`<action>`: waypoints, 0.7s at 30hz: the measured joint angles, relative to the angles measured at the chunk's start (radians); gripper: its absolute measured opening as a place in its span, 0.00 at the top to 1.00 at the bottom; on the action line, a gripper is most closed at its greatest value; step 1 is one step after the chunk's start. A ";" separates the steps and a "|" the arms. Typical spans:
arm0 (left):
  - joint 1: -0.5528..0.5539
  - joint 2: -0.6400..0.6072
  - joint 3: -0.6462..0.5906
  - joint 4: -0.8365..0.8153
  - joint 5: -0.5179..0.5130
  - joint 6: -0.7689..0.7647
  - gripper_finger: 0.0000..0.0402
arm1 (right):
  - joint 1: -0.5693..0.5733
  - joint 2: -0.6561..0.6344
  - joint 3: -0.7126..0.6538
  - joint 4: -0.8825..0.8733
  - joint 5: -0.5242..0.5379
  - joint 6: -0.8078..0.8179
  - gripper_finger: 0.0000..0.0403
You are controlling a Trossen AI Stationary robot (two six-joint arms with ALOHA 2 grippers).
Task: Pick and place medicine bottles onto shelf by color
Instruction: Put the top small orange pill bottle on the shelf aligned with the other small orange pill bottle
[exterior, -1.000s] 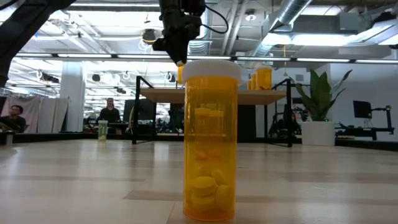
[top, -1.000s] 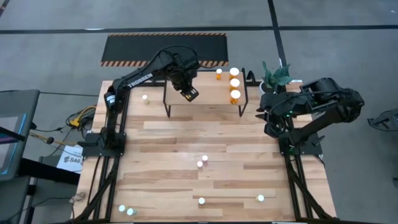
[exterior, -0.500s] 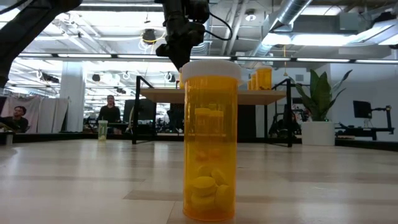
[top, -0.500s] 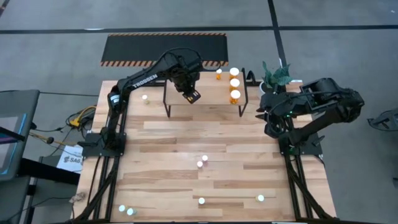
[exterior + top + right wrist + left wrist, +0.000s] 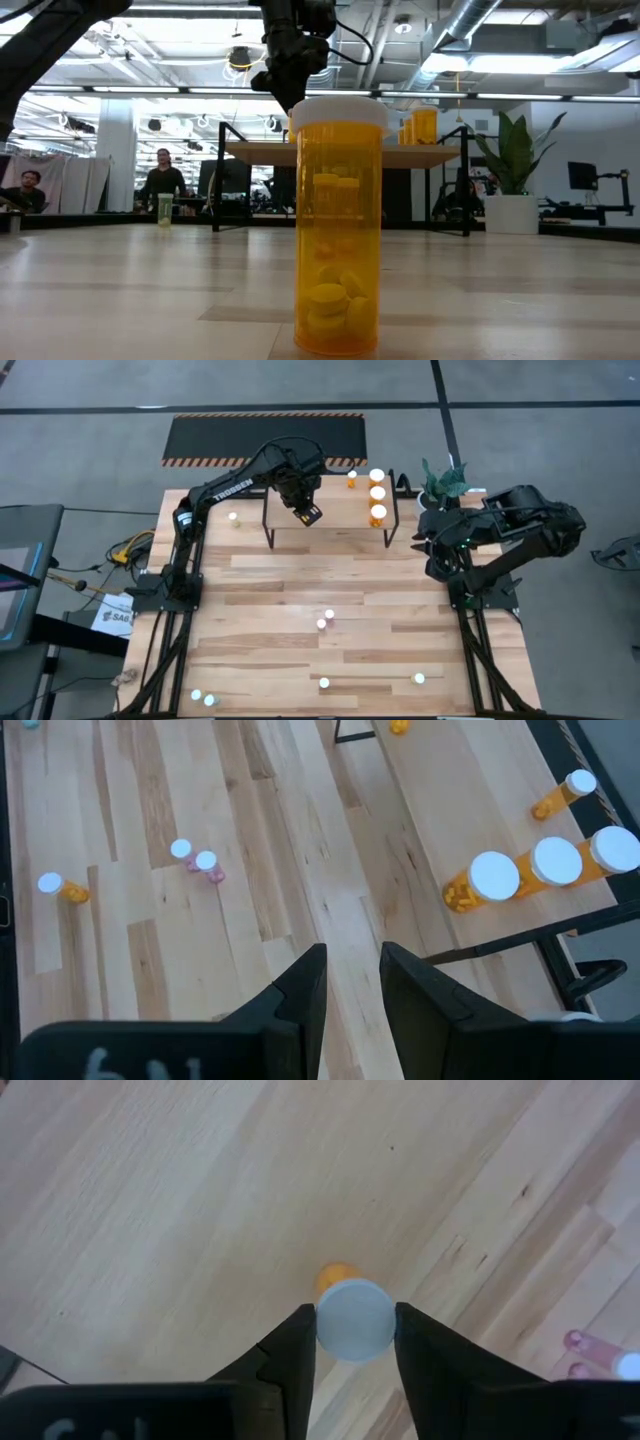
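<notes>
Placement is in hand: left pincer [image 5: 309,514], closed on a small orange bottle [image 5: 352,1315], has it standing on the shelf [image 5: 335,512] left of three orange ones; next, release; right pincer [image 5: 352,972], parked at the tabletop's right edge, gapes empty.

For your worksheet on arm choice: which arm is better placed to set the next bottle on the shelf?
Left. Its gripper holds an orange bottle on the shelf; the right gripper is open, waiting beside it.
</notes>
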 joint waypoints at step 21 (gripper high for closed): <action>-0.001 0.003 0.034 -0.002 -0.041 0.042 0.44 | 0.000 0.000 0.000 0.000 0.000 -0.004 0.71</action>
